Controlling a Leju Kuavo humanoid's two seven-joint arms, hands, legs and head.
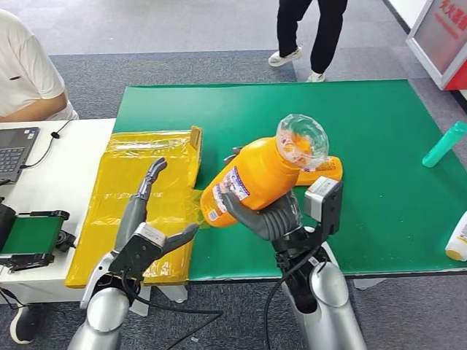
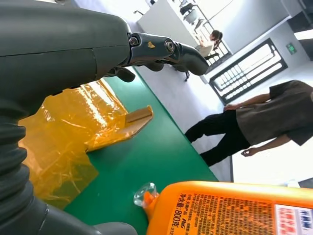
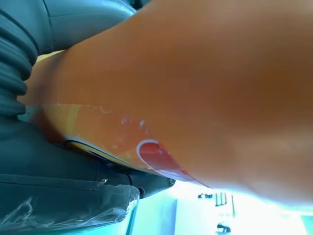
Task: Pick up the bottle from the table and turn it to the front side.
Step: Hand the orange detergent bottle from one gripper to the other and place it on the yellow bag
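The left hand (image 1: 144, 232) hovers over a sheet of yellow plastic film (image 1: 138, 208) at the near edge of the bench (image 1: 385, 182), released, its fingers (image 1: 149, 177) stretched forward and thumb spread to the side, gripping nothing. In the left wrist view those fingers (image 2: 173, 51) reach out over the film (image 2: 66, 132) and the green mat.

To the right of that hand, the right hand (image 1: 264, 217) is clasped around an orange detergent bottle (image 1: 253, 179), lifted off the green surface and lying tilted, its labelled base toward the left hand and its clear cap (image 1: 301, 141) up and away (the label's print faces the left wrist camera (image 2: 236, 210)). The right wrist view presses close on the bottle's orange side (image 3: 207, 88).

Farther right of the grasping hand, well apart, a teal bottle (image 1: 444, 144) lies on the mat, and a white bottle (image 1: 458, 239) sits at the edge.
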